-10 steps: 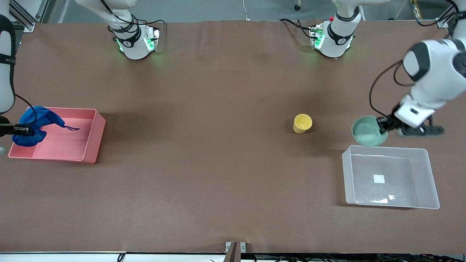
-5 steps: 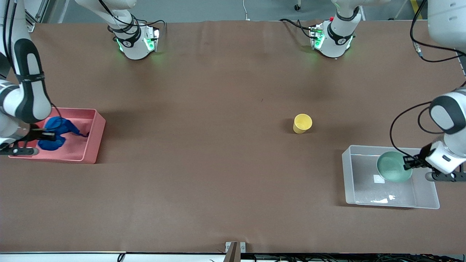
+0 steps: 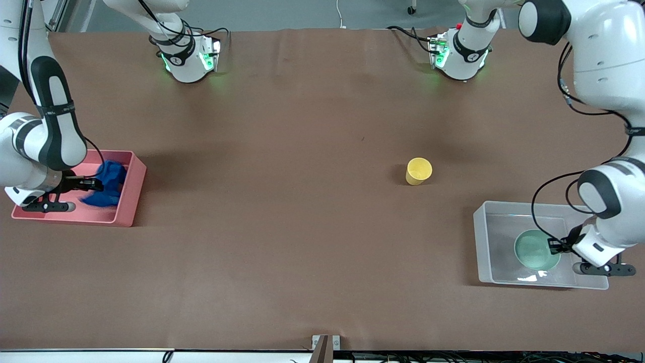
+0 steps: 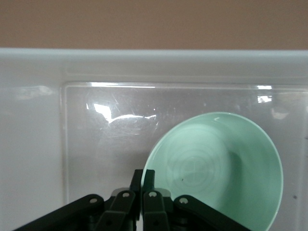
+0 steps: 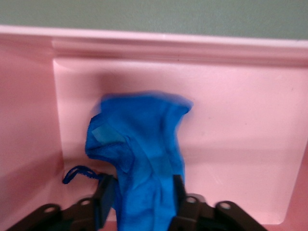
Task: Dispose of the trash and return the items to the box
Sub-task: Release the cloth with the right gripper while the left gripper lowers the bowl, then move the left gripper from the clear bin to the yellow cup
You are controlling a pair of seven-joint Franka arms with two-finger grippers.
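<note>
The mint-green bowl (image 3: 534, 249) is inside the clear-grey bin (image 3: 491, 222), toward the left arm's end of the table. My left gripper (image 3: 553, 246) is shut on the bowl's rim; the left wrist view shows its fingers (image 4: 149, 178) pinching the rim of the bowl (image 4: 221, 168) over the bin floor (image 4: 106, 144). The blue rag (image 3: 108, 182) lies in the pink bin (image 3: 128, 204). My right gripper (image 3: 97, 185) is low inside that bin. In the right wrist view its fingers (image 5: 107, 192) stand apart with the rag (image 5: 139, 149) between them. The yellow cup (image 3: 418, 171) stands upright on the table.
The pink bin's walls (image 5: 231, 53) close around the right gripper. The clear bin's rim (image 4: 144, 60) surrounds the left gripper. Both arm bases stand along the table edge farthest from the front camera. Brown tabletop (image 3: 302, 227) stretches between the two bins.
The left gripper carried the bowl from beside the clear bin into it and down toward the floor. The right gripper lowered the rag deeper into the pink bin, and its fingers now stand apart.
</note>
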